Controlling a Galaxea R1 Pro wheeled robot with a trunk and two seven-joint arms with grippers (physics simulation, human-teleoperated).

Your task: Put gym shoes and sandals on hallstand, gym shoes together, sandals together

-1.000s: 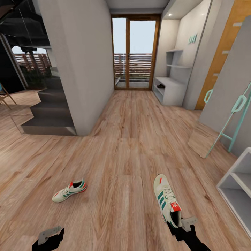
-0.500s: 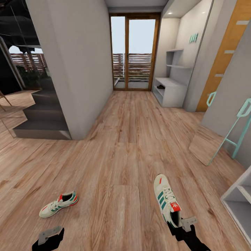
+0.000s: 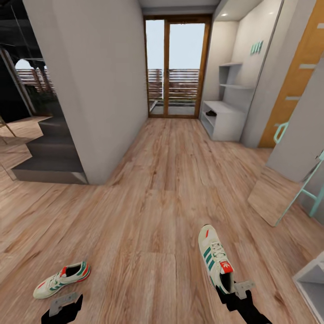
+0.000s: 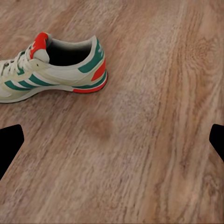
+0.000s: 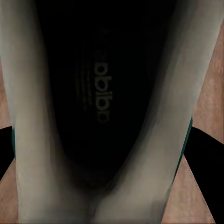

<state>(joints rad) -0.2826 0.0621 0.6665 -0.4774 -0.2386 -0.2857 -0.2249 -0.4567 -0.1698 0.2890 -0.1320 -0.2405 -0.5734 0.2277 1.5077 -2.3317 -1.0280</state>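
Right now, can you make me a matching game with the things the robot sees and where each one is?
Things:
1. gym shoe with the right gripper at its heel
2. other gym shoe
3. hallstand
4. glass doors

Places:
A. lying on the corridor floor close to the left gripper
B. at the far end of the corridor
C. against the right-hand wall, far down the corridor
D. low in the picture, right of the middle, toe pointing away

Pairs: 1-D, 2-A, 3-C, 4-B

We see daylight flooding through the glass door, leaving the corridor evenly bright with soft, faint shadows. Walls bend at the head view's edges. The shoe's inside looks dark and blurred.
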